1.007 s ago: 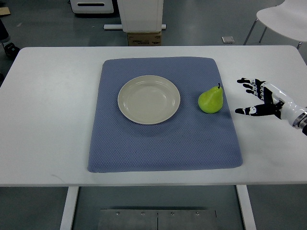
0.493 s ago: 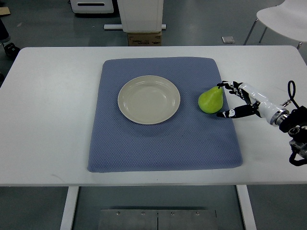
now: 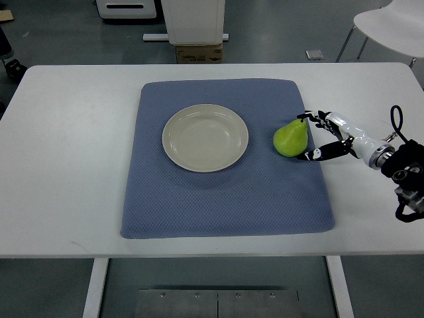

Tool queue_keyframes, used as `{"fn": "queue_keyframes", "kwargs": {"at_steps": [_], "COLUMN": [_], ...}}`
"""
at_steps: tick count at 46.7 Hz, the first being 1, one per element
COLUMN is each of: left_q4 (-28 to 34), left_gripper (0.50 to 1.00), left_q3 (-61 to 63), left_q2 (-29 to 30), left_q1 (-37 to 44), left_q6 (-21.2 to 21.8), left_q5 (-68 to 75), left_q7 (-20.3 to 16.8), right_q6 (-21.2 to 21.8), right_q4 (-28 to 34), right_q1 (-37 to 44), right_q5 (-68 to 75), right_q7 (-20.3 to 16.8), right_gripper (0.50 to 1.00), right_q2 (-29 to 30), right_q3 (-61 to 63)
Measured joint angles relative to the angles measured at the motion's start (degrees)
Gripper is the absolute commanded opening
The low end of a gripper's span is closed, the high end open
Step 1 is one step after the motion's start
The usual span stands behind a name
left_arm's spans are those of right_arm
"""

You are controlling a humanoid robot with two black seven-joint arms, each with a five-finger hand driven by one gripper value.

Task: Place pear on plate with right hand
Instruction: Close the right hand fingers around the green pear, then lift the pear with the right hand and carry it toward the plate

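From the top view, one white counter [image 3: 73, 165] carries one blue mat [image 3: 225, 199], spread flat across its middle. On the mat rest two things: one cream plate [image 3: 205, 138], round and bare, left of centre, and one green pear [image 3: 291, 138], lying near the mat's right edge with its stem pointing up and to the right. Plate and pear are apart, with a strip of mat between them.

One robot hand is in view, the right robot hand [image 3: 322, 136], its arm coming in from the picture's right edge over the counter. Its fingers are spread wide in an open cup around the pear's right side: the upper fingertips [image 3: 309, 116] reach the stem end, and the lower one sits just beside the pear's lower right flank. Whether the tips press on the fruit cannot be told; the pear sits on the mat, not lifted.

Beyond the counter's far edge the floor shows one cardboard box [image 3: 199, 53] and part of one white chair [image 3: 387, 26] at the upper right.
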Motion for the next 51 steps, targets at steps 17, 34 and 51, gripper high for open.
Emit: {"fn": "queue_keyframes", "kwargs": {"at_steps": [17, 34, 51], "left_q4": [-0.02, -0.02, -0.01], "left_gripper": [1.000, 1.000, 1.000], "left_q3": [-0.01, -0.01, 0.01], "left_q2": [0.00, 0.00, 0.00], "left_q1": [0.00, 0.00, 0.00], "left_q6": [0.00, 0.00, 0.00], "left_q5": [0.00, 0.00, 0.00], "left_q7": [0.00, 0.00, 0.00], "right_q6": [-0.32, -1.52, -2.08], "right_q4": [-0.46, -0.47, -0.47], "right_q1": [1.65, 3.88, 6.39], "right_q5": [0.03, 0.24, 0.43], "right_q7": [-2.24, -2.32, -2.05], "right_gripper": [0.926, 0.849, 0.500], "right_q2": [2.05, 4.24, 5.04], "right_q3": [-2.17, -5.84, -9.86]}}
